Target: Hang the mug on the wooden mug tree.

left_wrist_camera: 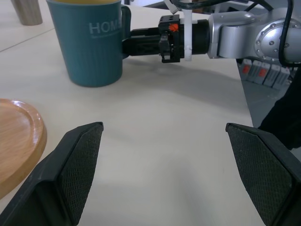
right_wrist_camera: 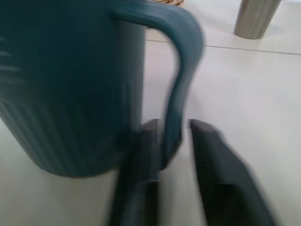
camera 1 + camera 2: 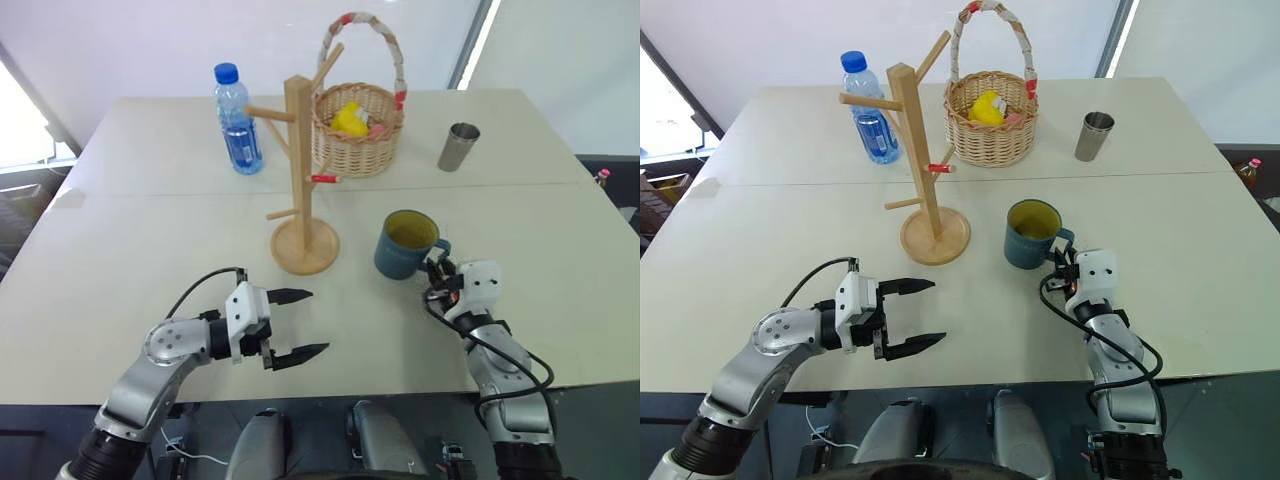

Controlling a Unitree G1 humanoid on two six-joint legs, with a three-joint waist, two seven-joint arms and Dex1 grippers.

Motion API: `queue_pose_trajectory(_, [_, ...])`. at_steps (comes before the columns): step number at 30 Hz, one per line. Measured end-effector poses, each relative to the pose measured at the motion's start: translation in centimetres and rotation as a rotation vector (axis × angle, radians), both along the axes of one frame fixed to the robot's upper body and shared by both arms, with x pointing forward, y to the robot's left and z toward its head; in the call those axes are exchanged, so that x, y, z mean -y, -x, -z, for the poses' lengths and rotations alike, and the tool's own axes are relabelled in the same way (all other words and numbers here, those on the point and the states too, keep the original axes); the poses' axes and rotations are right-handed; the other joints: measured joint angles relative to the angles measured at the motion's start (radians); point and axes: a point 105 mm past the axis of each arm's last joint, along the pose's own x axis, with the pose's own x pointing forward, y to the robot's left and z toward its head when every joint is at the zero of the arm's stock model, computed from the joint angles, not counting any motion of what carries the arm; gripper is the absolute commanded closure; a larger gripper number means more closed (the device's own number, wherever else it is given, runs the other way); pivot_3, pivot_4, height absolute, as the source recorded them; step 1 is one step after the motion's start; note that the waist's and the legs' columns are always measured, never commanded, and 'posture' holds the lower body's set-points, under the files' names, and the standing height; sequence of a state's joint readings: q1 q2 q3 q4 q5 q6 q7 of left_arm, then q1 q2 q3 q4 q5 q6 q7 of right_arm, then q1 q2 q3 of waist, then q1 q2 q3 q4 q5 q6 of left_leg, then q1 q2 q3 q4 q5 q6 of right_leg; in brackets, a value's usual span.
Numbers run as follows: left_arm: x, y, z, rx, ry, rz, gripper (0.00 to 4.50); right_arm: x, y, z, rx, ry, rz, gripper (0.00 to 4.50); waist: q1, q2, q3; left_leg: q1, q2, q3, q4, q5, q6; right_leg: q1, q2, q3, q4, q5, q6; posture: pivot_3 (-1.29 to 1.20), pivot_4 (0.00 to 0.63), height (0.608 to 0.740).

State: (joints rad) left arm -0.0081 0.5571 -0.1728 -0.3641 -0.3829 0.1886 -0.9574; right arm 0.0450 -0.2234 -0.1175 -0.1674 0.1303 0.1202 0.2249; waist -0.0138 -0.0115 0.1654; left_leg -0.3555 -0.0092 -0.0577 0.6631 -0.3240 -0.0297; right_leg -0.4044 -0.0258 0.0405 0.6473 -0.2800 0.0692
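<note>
Right gripper [image 2: 171,141] closing on the loop handle [image 2: 181,70] of the mug [image 3: 406,243], one black finger threaded inside the loop, the other outside, low on the handle. Mug standing upright on the table [image 3: 150,230], to the left of this pincer, body on the left side of the fingers. Wooden mug tree [image 3: 300,180] beyond and to the left of it, well apart, red-tipped peg [image 3: 325,179] facing the wicker basket [image 3: 357,130]. Left gripper [image 3: 292,326] released, jaws spread wide, hovering low over bare table, mug off beyond its tips.

Best done, judging from here: confirm a firm pinch before lifting, since a low hold may let the mug swing. Raise straight up, clear of the table. Keep the loop's opening free, then steer it toward an upward-angled peg without knocking the post.
</note>
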Motion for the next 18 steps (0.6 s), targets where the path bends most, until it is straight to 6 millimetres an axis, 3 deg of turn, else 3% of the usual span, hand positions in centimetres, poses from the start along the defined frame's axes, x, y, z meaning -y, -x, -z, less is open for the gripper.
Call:
queue_pose_trajectory(4, [-0.4,-0.1,0.0,0.003,-0.011,-0.012,0.0,-0.4,0.1,0.2,-0.004,0.022,-0.026,4.45,0.0,0.0,0.0,0.0,0.0,0.0,0.0,0.0,0.0,0.0,0.0,0.0,0.0,0.0,0.0,0.0,0.15,0.74])
queue_pose_trajectory(7, [-1.3,-0.7,0.0,0.008,-0.014,-0.053,0.0,-1.1,0.4,-0.4,0.012,0.138,-0.099,4.45,-0.001,0.0,0.0,0.0,0.0,0.0,0.0,0.0,0.0,0.0,0.0,0.0,0.0,0.0,0.0,0.0,0.15,0.74])
queue_pose_trajectory(12, [-4.6,-2.7,-0.1,0.014,-0.009,-0.213,0.0,-4.5,1.8,-3.8,0.152,0.527,-0.402,4.45,-0.003,0.0,0.0,0.0,0.0,0.0,0.0,0.0,0.0,0.0,0.001,-0.001,0.0,0.0,0.0,0.0,0.15,0.74])
queue_pose_trajectory(15, [-6.1,-3.4,-0.3,0.019,0.002,-0.274,0.0,-7.1,2.5,-6.2,0.242,0.656,-0.559,4.45,-0.001,0.0,0.001,0.0,0.0,0.0,0.001,0.0,0.0,0.0,0.001,-0.001,0.0,0.0,0.0,0.0,0.15,0.74])
queue_pose_trajectory(18, [-6.9,-3.7,-0.8,0.027,0.018,-0.303,0.0,-8.3,2.3,-8.6,0.313,0.712,-0.607,4.45,0.001,-0.001,0.001,0.0,0.0,-0.001,0.001,0.0,0.0,0.001,0.001,-0.001,0.0,0.0,0.0,0.0,0.15,0.74])
